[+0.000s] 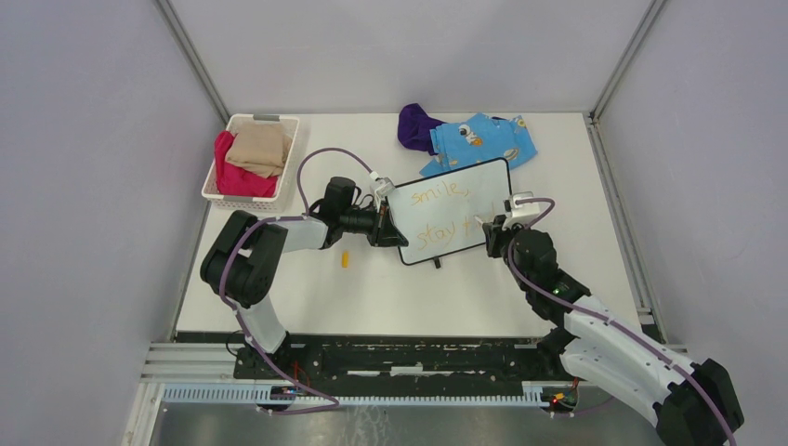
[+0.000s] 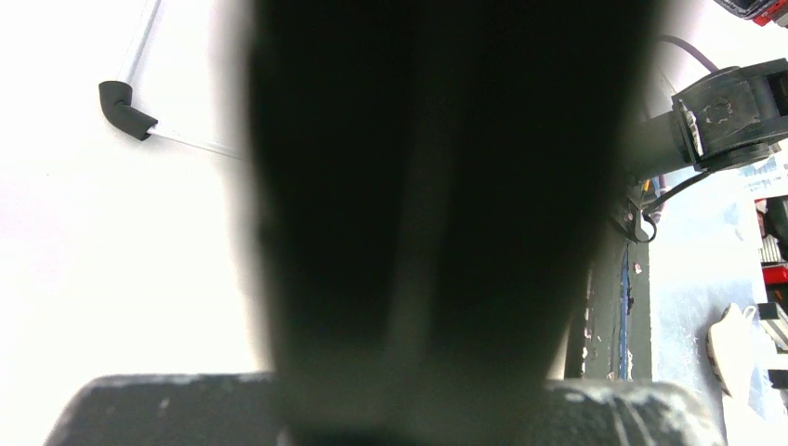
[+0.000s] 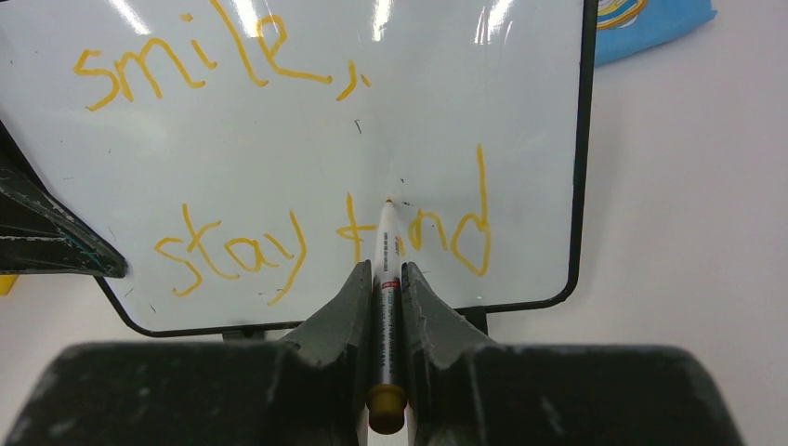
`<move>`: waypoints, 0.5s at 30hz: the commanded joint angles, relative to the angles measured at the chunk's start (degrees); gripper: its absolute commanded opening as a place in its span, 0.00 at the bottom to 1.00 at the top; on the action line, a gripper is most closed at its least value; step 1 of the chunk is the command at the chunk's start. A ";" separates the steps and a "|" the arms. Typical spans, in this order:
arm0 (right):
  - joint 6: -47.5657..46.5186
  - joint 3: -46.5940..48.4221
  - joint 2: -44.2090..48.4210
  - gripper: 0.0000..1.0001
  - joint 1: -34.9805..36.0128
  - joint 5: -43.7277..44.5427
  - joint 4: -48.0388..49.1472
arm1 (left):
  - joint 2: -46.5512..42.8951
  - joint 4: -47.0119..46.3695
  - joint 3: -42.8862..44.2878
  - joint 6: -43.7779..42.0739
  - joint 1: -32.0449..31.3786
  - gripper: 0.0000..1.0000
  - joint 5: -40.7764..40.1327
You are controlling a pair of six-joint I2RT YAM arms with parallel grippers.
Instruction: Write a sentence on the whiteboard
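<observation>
The whiteboard (image 1: 465,190) lies tilted mid-table, and the right wrist view shows its white face (image 3: 418,121). The sentence (image 1: 444,212) is in orange, "smile," above "stay" and a partly drawn word (image 3: 232,246). My right gripper (image 3: 386,271) is shut on an orange-capped marker (image 3: 387,297), whose tip touches the board between the "t"-like stroke and "nd". In the top view this gripper (image 1: 495,229) sits at the board's right edge. My left gripper (image 1: 388,229) is shut on the board's lower-left edge. A dark blur close to the lens fills most of the left wrist view.
A white basket (image 1: 265,119) with pink and beige cloth stands at the back left. A blue patterned cloth (image 1: 483,139) and a purple cloth (image 1: 416,125) lie behind the board. A small yellow marker cap (image 1: 345,259) lies on the table near the left arm.
</observation>
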State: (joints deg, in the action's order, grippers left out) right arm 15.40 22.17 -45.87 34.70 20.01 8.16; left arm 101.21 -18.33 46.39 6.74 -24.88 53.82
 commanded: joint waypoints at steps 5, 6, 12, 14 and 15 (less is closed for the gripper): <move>0.60 -1.94 0.77 0.00 -0.25 2.33 0.53 | 3.01 7.78 -0.76 -4.28 -1.22 0.02 -7.56; 0.59 -2.04 0.87 0.00 -0.29 2.33 0.45 | 2.98 7.78 -0.74 -4.28 -1.22 0.02 -7.51; 1.07 -1.49 1.85 0.00 -0.26 1.78 -0.01 | 3.08 7.87 -0.69 -4.30 -1.22 0.02 -7.50; 1.52 -0.79 3.35 0.00 -0.33 0.76 -0.20 | 3.05 7.87 -0.61 -4.28 -1.30 0.02 -7.56; 1.69 -0.30 4.25 0.00 -0.30 0.21 -0.23 | 3.10 7.87 -0.66 -4.36 -1.23 0.02 -7.51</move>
State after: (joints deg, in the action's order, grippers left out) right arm 15.88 20.73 -44.25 34.70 20.56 7.99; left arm 101.21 -18.20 46.46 6.61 -24.88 53.80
